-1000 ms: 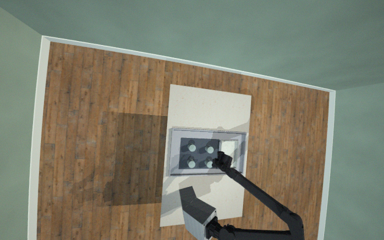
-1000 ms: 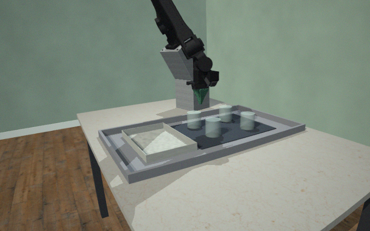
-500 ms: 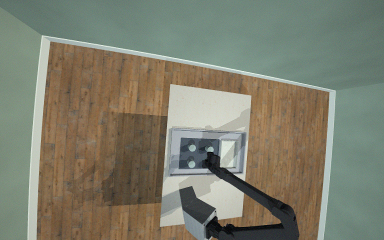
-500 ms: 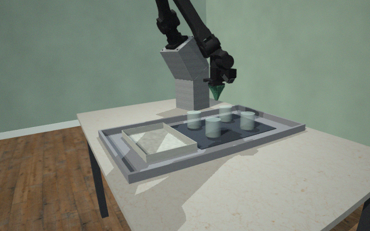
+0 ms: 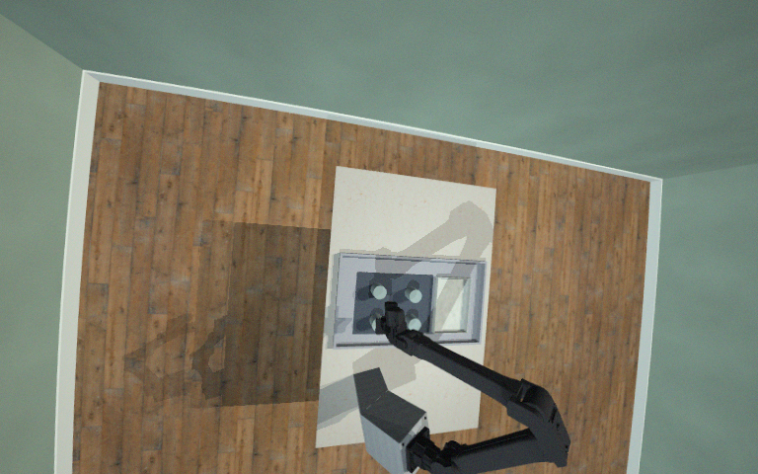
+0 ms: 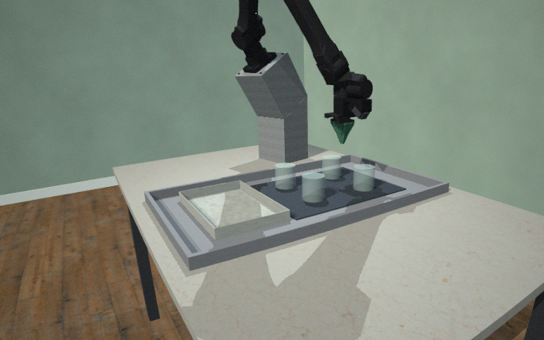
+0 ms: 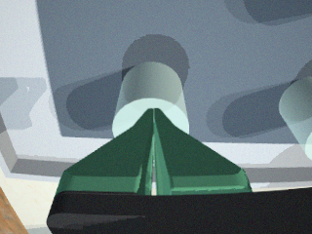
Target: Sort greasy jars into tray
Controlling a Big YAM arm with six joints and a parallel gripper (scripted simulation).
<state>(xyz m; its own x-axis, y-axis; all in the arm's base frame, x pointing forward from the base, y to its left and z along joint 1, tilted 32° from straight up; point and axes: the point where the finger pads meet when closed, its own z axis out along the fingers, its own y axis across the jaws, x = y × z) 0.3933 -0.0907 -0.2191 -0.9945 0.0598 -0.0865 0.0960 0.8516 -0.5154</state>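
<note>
My gripper point(image 6: 342, 143) point(image 7: 153, 118) is shut and empty, its green fingertips pointing down. It hangs above the base-side jar farther from the tray point(image 5: 373, 321) point(image 6: 331, 167) point(image 7: 151, 85), with a gap below the tips. The other base-side jar point(image 5: 414, 323) point(image 6: 285, 176) point(image 7: 298, 104) stands nearer the tray. Away from the base stand the tray-side jar point(image 5: 413, 295) point(image 6: 313, 187) and the farther jar point(image 5: 379, 290) point(image 6: 364, 177). All four stand upright on the dark mat point(image 5: 395, 280) point(image 6: 333, 204) point(image 7: 210, 63). The tray point(image 5: 434, 304) point(image 6: 252, 227) holds no jar. Grease cannot be seen.
The mat and tray lie inside a grey steel top point(image 5: 345, 304) point(image 6: 425, 186) with a raised edge, on a pale stone table point(image 5: 363, 206) point(image 6: 441, 260). The arm's grey pedestal point(image 5: 385, 441) point(image 6: 273, 136) stands beyond the steel top's base-side edge. The jars have gaps between them.
</note>
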